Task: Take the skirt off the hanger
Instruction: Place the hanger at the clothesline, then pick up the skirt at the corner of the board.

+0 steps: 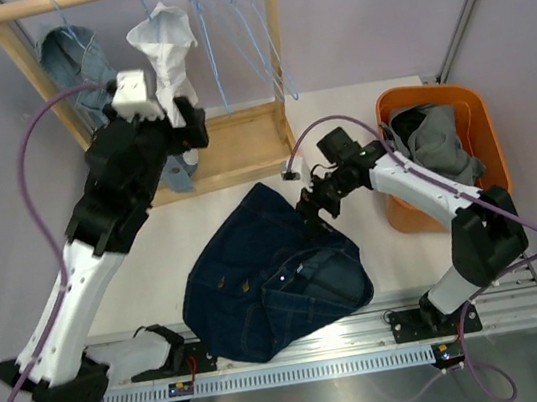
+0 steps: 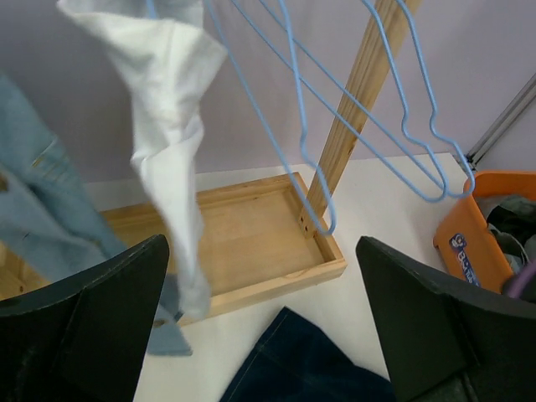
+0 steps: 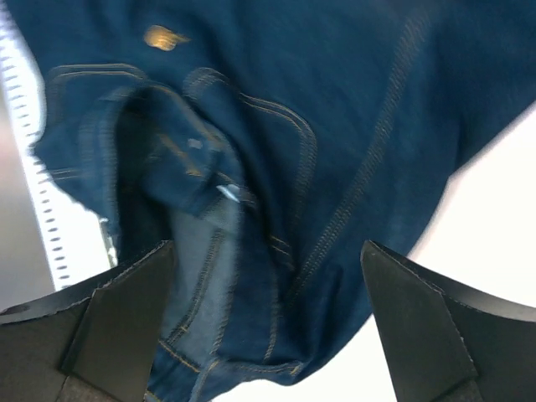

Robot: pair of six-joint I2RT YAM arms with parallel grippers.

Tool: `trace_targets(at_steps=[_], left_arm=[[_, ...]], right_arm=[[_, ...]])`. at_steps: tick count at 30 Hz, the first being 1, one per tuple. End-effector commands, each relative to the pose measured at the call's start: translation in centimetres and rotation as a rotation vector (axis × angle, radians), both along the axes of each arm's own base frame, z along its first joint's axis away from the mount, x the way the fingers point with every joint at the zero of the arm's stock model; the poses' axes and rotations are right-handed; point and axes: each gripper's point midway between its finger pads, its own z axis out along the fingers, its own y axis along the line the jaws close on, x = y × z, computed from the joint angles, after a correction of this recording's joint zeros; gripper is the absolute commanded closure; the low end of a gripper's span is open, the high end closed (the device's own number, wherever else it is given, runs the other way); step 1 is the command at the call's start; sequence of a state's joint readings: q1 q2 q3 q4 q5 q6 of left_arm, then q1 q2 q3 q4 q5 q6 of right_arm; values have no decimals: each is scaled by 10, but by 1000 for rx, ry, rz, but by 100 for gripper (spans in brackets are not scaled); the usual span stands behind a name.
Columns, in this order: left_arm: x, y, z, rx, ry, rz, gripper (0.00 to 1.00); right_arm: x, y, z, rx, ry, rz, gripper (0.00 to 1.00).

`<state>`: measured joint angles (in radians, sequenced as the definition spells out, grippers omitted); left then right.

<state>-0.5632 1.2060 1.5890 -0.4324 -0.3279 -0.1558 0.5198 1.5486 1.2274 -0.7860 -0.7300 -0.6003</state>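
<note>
Skirt (image 1: pixel 271 282) of dark blue denim is seen lying crumpled on the white table (image 1: pixel 154 248), at the middle of the overhead view and reaching toward 6 o'clock, where its hem overlaps the metal rail (image 1: pixel 370 337) at the near edge. Orange stitching and a brass button are shown on it in the right wrist view (image 3: pixel 335 126).

The right gripper (image 1: pixel 315 204) is held just over the skirt's edge at 2 o'clock from the garment's middle. Its fingers are spread wide (image 3: pixel 268 251) and nothing is clamped between them; whether the tips touch the cloth cannot be told.

The left gripper (image 1: pixel 181 123) is raised at 11 o'clock from the skirt, beside the wooden rack (image 1: pixel 240 145). Its fingers are likewise parted wide (image 2: pixel 260 243) and nothing is held. A corner of the skirt (image 2: pixel 310 368) is caught at the bottom of that wrist's view.

On the rack a white garment (image 1: pixel 164 40) is hung next to the left gripper, with a pale blue denim garment (image 1: pixel 75 58) at 9 o'clock from it and bare blue wire hangers (image 1: pixel 240 13) at 3 o'clock from it. An orange bin (image 1: pixel 479 119) with grey clothing (image 1: pixel 436 140) inside is placed at 3 o'clock on the table, well apart from the skirt.
</note>
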Motion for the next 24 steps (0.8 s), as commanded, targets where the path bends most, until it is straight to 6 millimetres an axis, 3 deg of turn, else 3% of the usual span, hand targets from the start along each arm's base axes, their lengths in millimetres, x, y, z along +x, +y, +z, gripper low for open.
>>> trace_targets(at_steps=[1,3,4,5,8,9,10,17,22,24], left_arm=[[-27,20,-17,32,-13,4,1],[-41,31,-33,30,16,20,1],[-55,40,-31,7,2,25,1],[-59,44,-53,21,41,33,1],[-80,59,-69,-21,54,56,1],[-82,61,-85,-23,86,65,1],[-86,63,-90,-30,90,69,1],[-98,67,-104,-68,99,62,1],[-97,59,-111,-70,121,30,1],[-97,56,-113,-75,124,20,1]], right_arm=[[20,-1,-11,-85,-55,-116,1],[20,1,-11,-78,-130,-83,1],[16,-1,-18,-96,-143,-69,1],[11,-1,-21,-104,-143,-42,1],[2,-7,-37,-155,-125,15,1],[1,-9,-43,-184,-130,32,1],[2,-11,-49,-208,-125,39,0],[13,-35,-104,-448,-102,7,1],[32,-44,-122,-540,-150,-71,1],[31,-44,-125,-545,-133,-74,7]])
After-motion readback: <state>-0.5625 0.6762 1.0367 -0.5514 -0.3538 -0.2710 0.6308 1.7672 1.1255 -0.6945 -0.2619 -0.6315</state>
